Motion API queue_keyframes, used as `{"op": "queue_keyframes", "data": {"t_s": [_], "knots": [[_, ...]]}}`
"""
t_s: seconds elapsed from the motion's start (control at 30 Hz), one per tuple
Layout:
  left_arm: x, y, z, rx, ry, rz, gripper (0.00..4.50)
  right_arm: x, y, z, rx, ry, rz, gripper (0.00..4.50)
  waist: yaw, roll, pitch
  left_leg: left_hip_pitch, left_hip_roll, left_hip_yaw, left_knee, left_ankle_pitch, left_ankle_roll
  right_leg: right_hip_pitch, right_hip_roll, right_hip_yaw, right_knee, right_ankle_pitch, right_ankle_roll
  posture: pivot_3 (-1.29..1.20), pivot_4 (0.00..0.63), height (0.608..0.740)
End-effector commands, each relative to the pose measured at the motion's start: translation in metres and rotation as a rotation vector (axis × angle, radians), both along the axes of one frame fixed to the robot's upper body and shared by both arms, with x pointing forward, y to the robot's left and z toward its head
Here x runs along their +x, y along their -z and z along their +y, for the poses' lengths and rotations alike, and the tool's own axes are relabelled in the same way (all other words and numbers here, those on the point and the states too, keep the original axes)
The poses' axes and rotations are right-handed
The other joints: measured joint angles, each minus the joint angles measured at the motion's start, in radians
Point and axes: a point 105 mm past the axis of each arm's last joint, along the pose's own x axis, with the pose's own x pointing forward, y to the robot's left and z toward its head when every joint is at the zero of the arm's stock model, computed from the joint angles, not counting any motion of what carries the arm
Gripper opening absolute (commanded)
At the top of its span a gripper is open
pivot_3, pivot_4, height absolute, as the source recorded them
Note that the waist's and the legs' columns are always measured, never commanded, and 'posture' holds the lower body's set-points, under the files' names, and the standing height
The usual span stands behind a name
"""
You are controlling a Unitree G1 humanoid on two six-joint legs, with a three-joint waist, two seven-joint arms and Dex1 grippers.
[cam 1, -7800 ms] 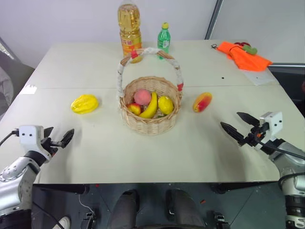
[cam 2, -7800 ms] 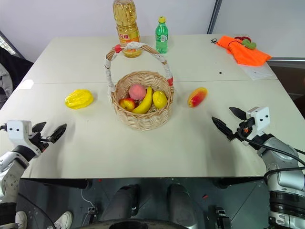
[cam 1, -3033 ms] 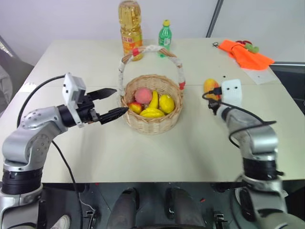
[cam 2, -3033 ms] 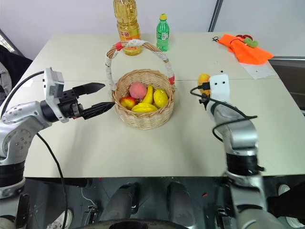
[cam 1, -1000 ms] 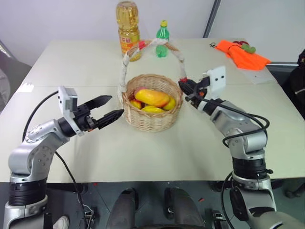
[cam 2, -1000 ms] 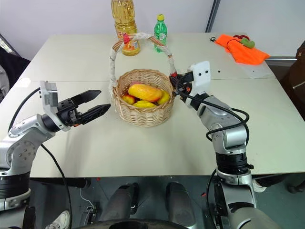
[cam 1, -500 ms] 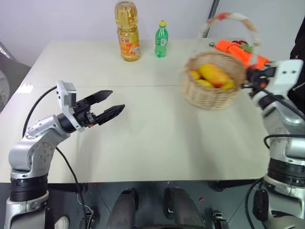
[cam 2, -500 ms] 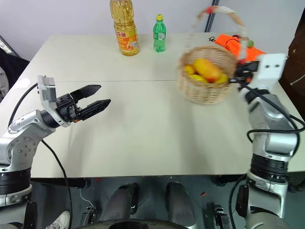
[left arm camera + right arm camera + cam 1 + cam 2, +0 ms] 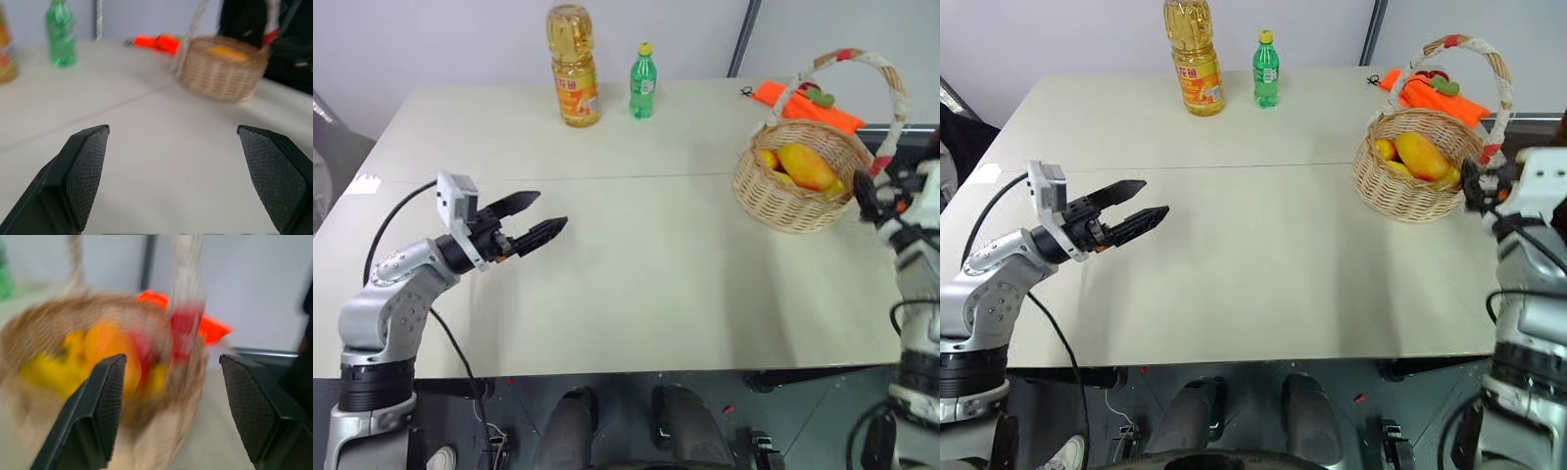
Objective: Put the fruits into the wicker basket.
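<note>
I see the wicker basket at right of frame holding the mango. My right gripper and left gripper show wide jaws, holding nothing.

My two head cameras look forward and down from above the near edge of the pale rectangular table, both showing the round tan wicker basket at two o'clock. My left wrist camera faces level across the tabletop toward that basket from afar, while the right wrist camera sits right against it.
</note>
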Motion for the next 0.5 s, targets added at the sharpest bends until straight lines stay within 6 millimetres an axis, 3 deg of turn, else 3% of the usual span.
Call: {"op": "queue_keyframes", "data": {"t_s": [0.03,0.13,0.3,0.5], "knots": [[0.001,0.006,0.033,0.043,-0.163,-0.024,4.5,-0.019,-0.01,0.023,-0.067,-0.185,-0.021,3.28,-0.002,0.0,0.0,0.001,0.0,0.0,0.0,0.0,0.0,0.0,0.0,0.0,0.0,0.0,0.0,0.0,0.15,0.74],[-0.001,0.027,0.067,0.077,-0.328,0.002,4.5,-0.03,0.006,0.053,-0.056,-0.363,0.038,3.28,-0.009,0.0,0.0,0.005,0.002,0.003,-0.001,-0.001,0.001,0.002,0.002,0.003,0.0,-0.002,-0.003,0.0,0.15,0.74],[-0.014,0.048,0.1,0.088,-0.483,0.031,4.5,-0.029,0.02,0.091,-0.016,-0.539,0.069,3.28,-0.001,-0.001,0.0,0.009,0.005,0.005,-0.001,-0.001,0.001,0.004,0.004,0.004,0.0,-0.003,-0.004,0.0,0.15,0.74],[-0.028,0.059,0.11,0.091,-0.527,0.052,4.5,-0.017,0.032,0.111,-0.005,-0.606,0.1,3.28,0.004,-0.001,0.0,0.008,0.006,0.005,-0.001,-0.001,0.001,0.005,0.002,0.004,-0.003,-0.002,-0.008,0.0,0.15,0.74]]}}
